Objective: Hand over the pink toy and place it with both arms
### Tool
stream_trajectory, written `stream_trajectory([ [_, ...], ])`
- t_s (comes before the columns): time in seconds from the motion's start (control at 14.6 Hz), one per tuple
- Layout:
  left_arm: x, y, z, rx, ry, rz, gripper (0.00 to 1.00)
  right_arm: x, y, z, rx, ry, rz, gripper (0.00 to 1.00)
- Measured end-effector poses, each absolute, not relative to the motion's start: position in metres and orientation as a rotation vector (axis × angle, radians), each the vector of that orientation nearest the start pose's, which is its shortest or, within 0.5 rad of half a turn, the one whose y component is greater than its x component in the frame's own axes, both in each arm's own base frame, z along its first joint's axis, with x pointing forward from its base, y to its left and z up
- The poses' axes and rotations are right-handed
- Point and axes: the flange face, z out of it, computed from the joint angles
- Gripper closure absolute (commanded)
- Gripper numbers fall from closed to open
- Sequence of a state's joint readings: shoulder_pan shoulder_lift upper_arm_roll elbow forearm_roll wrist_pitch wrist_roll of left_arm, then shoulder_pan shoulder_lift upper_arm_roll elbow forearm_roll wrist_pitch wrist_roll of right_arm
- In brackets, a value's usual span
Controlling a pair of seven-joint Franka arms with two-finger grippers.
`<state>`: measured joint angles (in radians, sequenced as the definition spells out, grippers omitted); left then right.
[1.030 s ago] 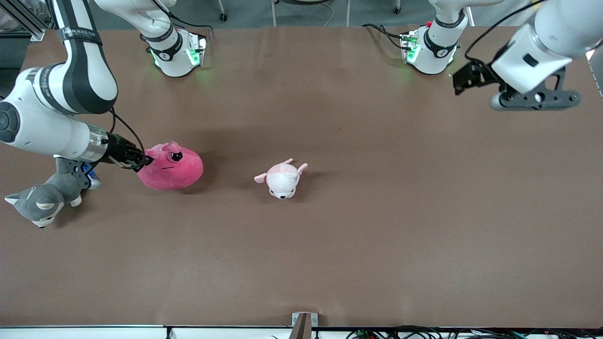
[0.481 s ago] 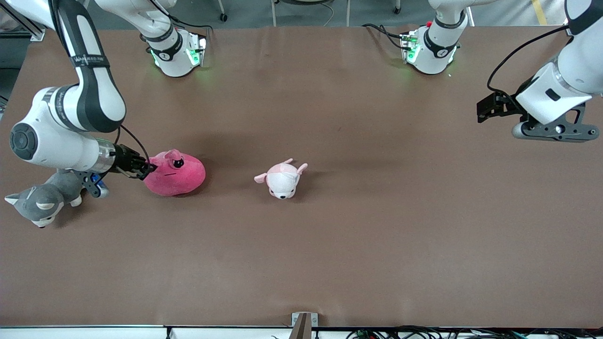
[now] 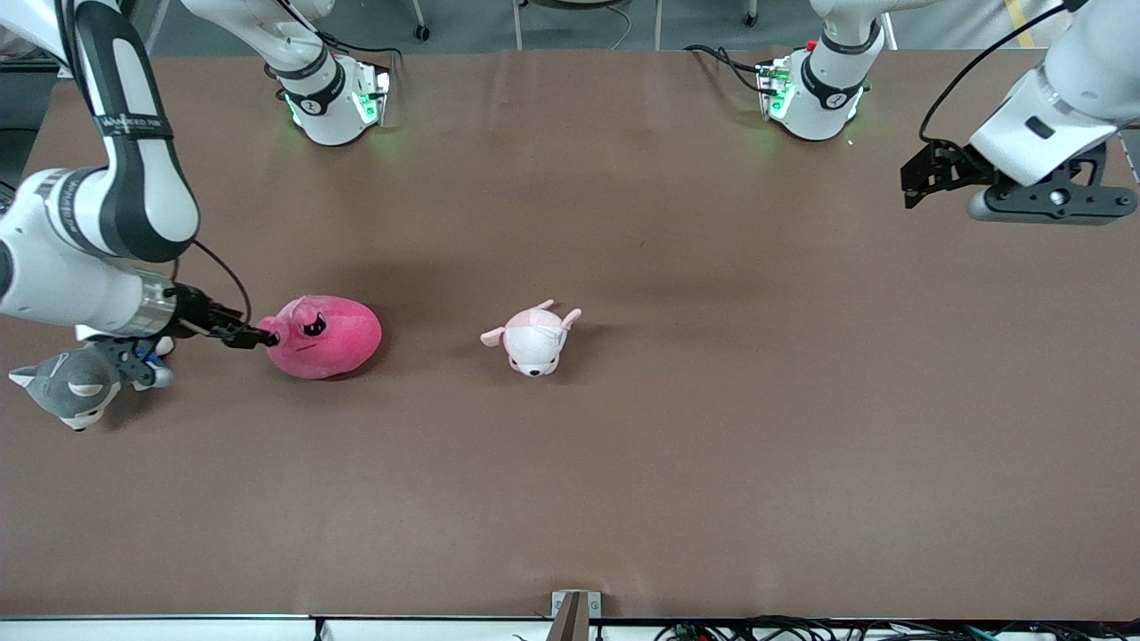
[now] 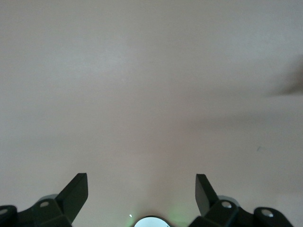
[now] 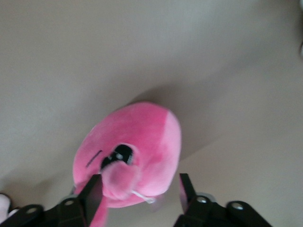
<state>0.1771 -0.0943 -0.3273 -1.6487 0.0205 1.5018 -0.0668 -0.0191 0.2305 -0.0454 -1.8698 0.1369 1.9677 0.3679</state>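
Note:
The pink toy (image 3: 325, 336) lies on the brown table (image 3: 623, 463) toward the right arm's end, its black eye turned to my right gripper. My right gripper (image 3: 258, 338) is well above the table at the toy's end, open. In the right wrist view the toy (image 5: 142, 146) fills the middle, and its ear flap and near end sit between the open fingers of the right gripper (image 5: 139, 184), not pinched. My left gripper (image 3: 917, 178) hangs open and empty over the table at the left arm's end; the left wrist view shows the left gripper (image 4: 142, 182) over bare table only.
A small white and pale-pink plush animal (image 3: 533, 338) lies mid-table, beside the pink toy toward the left arm's end. A grey-and-white plush dog (image 3: 67, 387) lies under the right arm's wrist near the table's end. The two arm bases (image 3: 334, 98) stand along the table's edge farthest from the camera.
The right gripper has drawn back toward the right arm's end and the pink toy has settled and rolled its face toward it. The left gripper swung outward and came down a little.

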Motion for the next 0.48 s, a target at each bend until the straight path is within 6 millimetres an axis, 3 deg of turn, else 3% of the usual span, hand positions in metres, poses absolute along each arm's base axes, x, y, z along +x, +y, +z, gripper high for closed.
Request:
stream_trajectory([
  [0.21, 0.513, -0.06, 0.649, -3.088, 0.068, 0.049, 0.0, 0.615, -0.031, 0.429, -3.044, 0.505, 0.112, 0.0],
  [0.48, 0.516, -0.052, 0.656, -3.1, 0.134, 0.028, 0.0, 0.625, -0.037, 0.487, -3.15, 0.158, 0.043, 0.0],
])
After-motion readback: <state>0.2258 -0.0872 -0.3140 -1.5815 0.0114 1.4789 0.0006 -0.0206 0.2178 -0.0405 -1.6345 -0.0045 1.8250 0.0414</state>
